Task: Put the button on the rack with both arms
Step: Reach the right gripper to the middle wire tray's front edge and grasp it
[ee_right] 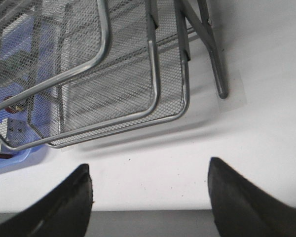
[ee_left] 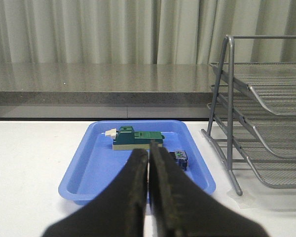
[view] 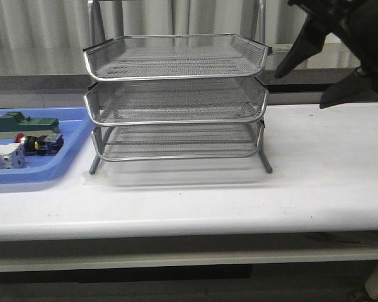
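While nothing is held yet: rack (view: 176,100) seen at frame centre, trays bare. Blue tray (view: 69,160) at left edge. Right gripper (ee_right: 150,192) at upper right, jaws spread wide, empty. Left gripper (ee_left: 148,197) pressed closed, empty, aimed at blue tray. Button (view: 41,144) lying in blue tray, lower left. Judged light, rigid, smooth; best gripped across black body.
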